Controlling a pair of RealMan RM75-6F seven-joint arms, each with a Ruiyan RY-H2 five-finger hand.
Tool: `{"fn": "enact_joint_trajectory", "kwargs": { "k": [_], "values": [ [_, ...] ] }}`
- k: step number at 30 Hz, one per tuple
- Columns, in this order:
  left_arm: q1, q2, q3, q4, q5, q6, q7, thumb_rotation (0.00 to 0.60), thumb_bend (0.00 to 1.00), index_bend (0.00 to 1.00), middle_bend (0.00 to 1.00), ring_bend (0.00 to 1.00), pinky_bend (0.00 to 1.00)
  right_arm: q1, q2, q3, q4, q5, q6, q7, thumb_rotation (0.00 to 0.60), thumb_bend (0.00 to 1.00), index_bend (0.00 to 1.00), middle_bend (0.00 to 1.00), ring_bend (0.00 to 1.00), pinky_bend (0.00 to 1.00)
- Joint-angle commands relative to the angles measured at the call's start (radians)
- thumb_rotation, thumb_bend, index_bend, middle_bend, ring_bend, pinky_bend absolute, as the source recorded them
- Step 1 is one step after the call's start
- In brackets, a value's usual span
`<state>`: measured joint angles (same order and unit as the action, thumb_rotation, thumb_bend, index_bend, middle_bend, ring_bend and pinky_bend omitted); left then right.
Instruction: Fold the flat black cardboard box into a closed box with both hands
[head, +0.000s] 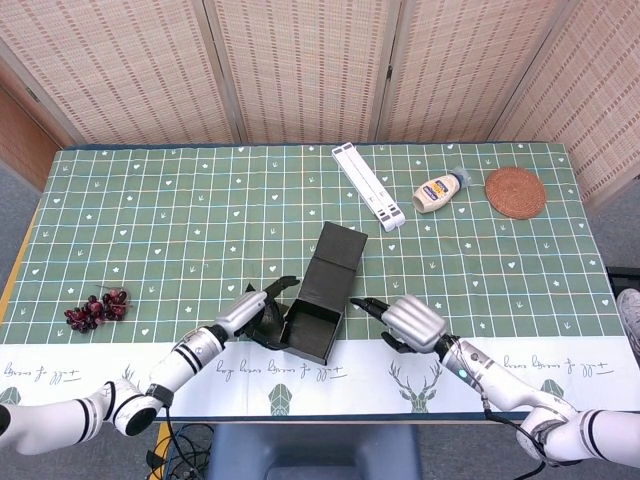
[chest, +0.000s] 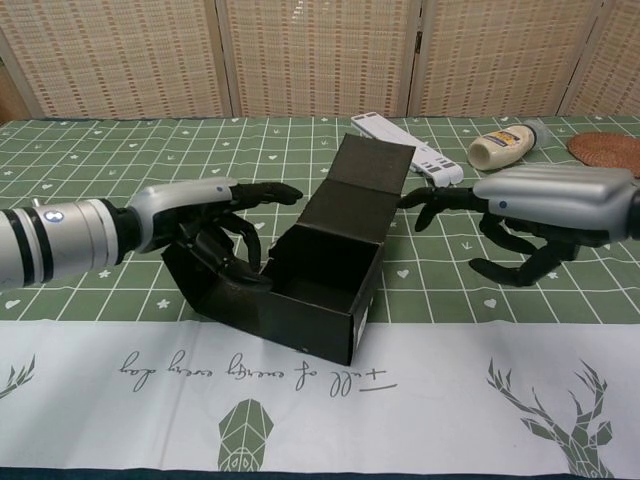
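The black cardboard box (head: 312, 333) (chest: 322, 290) stands near the table's front edge, its body folded up and open at the top. Its lid (head: 335, 262) (chest: 360, 192) stands raised at the far side. My left hand (head: 248, 314) (chest: 195, 222) is at the box's left side with fingers spread; the lower fingers (chest: 228, 262) touch the left wall and one finger reaches over towards the opening. My right hand (head: 410, 321) (chest: 545, 212) hovers to the right of the box, open and empty, with one fingertip close to the lid's right edge.
A white folding stand (head: 369, 186) (chest: 408, 150), a mayonnaise bottle (head: 439, 191) (chest: 509, 145) and a round woven coaster (head: 515, 192) (chest: 606, 152) lie at the back right. A bunch of dark grapes (head: 95, 309) lies at the front left. A white printed strip (chest: 320, 385) runs along the front edge.
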<state>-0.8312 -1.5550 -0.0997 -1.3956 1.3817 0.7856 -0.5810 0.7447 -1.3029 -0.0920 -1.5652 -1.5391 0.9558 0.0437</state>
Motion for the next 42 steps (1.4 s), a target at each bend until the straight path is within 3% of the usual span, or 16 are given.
{"fn": "enact_joint_trajectory", "kwargs": {
  "k": [1,8,16,24,28,30,32,34,42],
  "values": [
    [0.017,0.016,-0.007,-0.022,0.001,0.029,0.012,0.6,0.09,0.0,0.0,0.46,0.79,0.002,0.018,0.0,-0.019,0.033,-0.058,0.045,0.6,0.61,0.0,0.21,0.79,1.0],
    [0.05,0.049,-0.017,-0.062,0.003,0.082,0.029,0.6,0.09,0.0,0.0,0.46,0.79,0.043,-0.029,0.039,0.02,0.084,-0.167,0.074,0.6,0.65,0.0,0.24,0.79,1.0],
    [0.074,0.071,-0.025,-0.078,0.006,0.117,0.028,0.6,0.09,0.0,0.0,0.46,0.79,0.117,-0.142,0.137,0.125,0.15,-0.253,0.079,0.6,0.66,0.0,0.21,0.79,1.0],
    [0.094,0.083,-0.018,-0.076,0.011,0.127,0.014,0.6,0.09,0.0,0.0,0.46,0.79,0.157,-0.204,0.197,0.176,0.187,-0.277,0.091,0.6,0.64,0.0,0.21,0.79,1.0],
    [0.102,0.094,-0.018,-0.079,0.014,0.132,0.0,0.6,0.09,0.0,0.0,0.46,0.79,0.118,-0.179,0.189,0.143,0.192,-0.24,0.135,0.6,0.53,0.0,0.21,0.79,1.0],
    [0.105,0.097,-0.019,-0.082,0.016,0.135,-0.005,0.6,0.09,0.0,0.0,0.46,0.79,0.094,-0.166,0.183,0.126,0.199,-0.223,0.159,0.6,0.38,0.0,0.19,0.79,1.0],
    [0.108,0.099,-0.019,-0.086,0.018,0.136,-0.008,0.6,0.09,0.0,0.0,0.46,0.79,0.069,-0.157,0.179,0.104,0.221,-0.216,0.196,0.6,0.14,0.0,0.17,0.79,1.0],
    [0.109,0.098,-0.019,-0.089,0.02,0.136,-0.008,0.6,0.09,0.0,0.0,0.46,0.79,0.051,-0.155,0.175,0.088,0.243,-0.221,0.226,0.6,0.02,0.0,0.15,0.79,1.0],
    [0.111,0.1,-0.02,-0.104,0.025,0.138,0.001,0.6,0.09,0.0,0.0,0.46,0.79,0.016,-0.213,0.186,0.084,0.308,-0.223,0.27,0.6,0.0,0.0,0.11,0.79,1.0]
  ]
}}
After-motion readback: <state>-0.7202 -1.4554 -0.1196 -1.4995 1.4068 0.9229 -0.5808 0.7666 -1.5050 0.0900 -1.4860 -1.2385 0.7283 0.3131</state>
